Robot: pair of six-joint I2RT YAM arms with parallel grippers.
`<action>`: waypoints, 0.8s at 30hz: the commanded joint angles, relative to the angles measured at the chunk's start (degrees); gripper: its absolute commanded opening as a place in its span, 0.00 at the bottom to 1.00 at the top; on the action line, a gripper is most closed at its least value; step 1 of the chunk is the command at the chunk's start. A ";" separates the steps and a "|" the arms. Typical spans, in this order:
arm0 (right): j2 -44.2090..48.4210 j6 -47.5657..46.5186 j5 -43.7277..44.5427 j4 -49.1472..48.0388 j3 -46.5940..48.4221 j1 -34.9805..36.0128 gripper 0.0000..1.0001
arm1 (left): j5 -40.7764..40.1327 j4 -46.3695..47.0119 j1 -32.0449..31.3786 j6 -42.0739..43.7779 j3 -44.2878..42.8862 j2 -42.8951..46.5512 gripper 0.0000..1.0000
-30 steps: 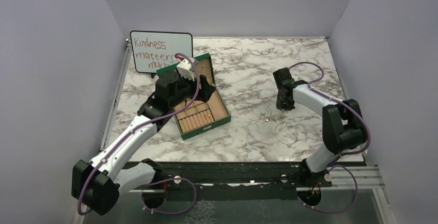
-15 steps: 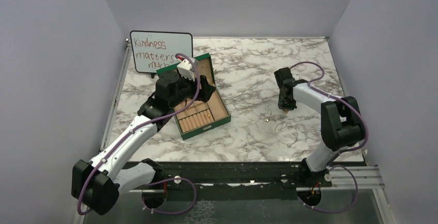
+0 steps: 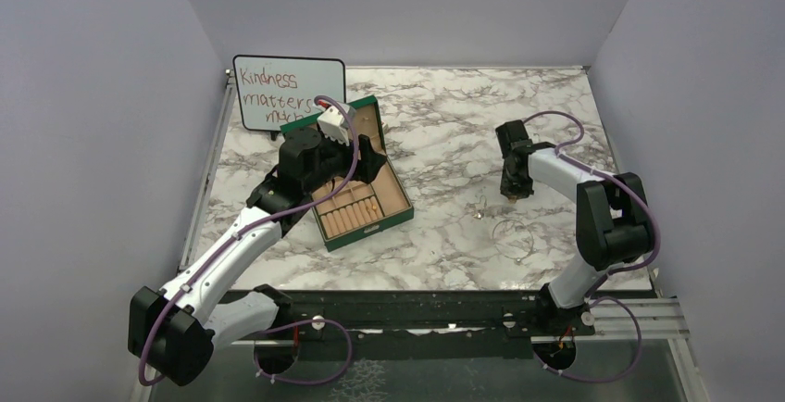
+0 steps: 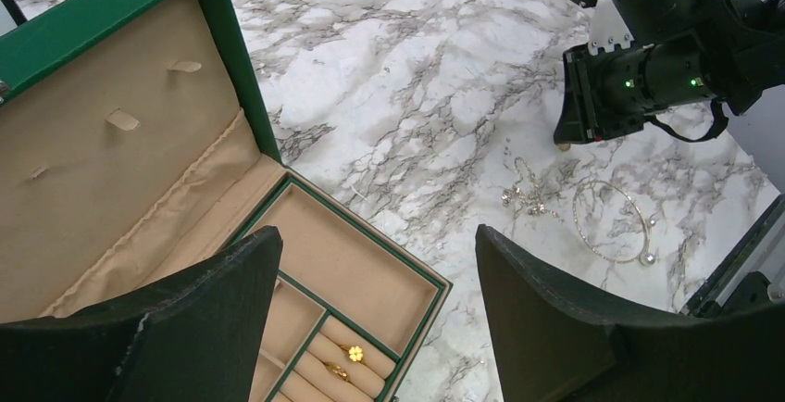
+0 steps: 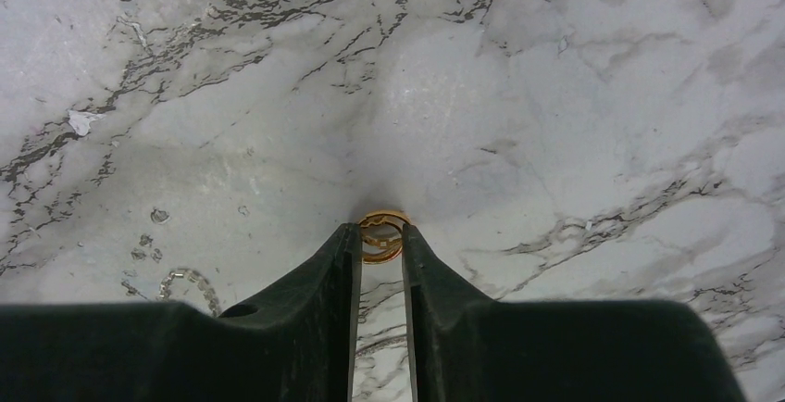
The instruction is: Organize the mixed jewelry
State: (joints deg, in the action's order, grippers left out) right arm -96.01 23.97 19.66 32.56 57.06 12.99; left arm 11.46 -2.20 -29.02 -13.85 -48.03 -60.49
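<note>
A gold ring [image 5: 383, 221], low centre of the right wrist view, lies on the counter [image 5: 555, 96], pinched between the nearly closed tips of the right end effector [image 5: 380, 235]. It is probably bound for the box [image 4: 236, 59], over which the left end effector [image 4: 378, 233] hangs wide open and empty.

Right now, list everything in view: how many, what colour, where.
jewelry box: one, green, tan lining, open, left of centre
gold pieces: two showing, in the box's ring rolls
gold ring: one, on the marble between the right jaws
silver wire loop: one, table's right side
small silver pieces: cluster, count unclear, beside the loop
whiteboard: one, white, red writing, behind the box
table: one, white-grey marble
left arm: black and white, jaws open over the box
right arm: black and white, jaws closed on the gold ring
</note>
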 commanded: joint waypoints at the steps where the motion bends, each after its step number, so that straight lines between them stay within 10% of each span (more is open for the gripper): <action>1: 1.16 1.24 -1.73 -1.81 0.61 -0.58 0.28 | -0.90 1.97 -0.25 0.75 0.04 0.30 0.77; 24: 2.36 9.82 -6.38 -5.85 -2.65 -4.68 0.47 | -2.12 2.01 -0.41 1.01 0.13 0.53 0.77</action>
State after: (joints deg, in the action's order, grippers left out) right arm -92.29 31.97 16.58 28.62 55.64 8.97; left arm 10.83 -2.20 -29.02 -13.74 -48.03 -60.49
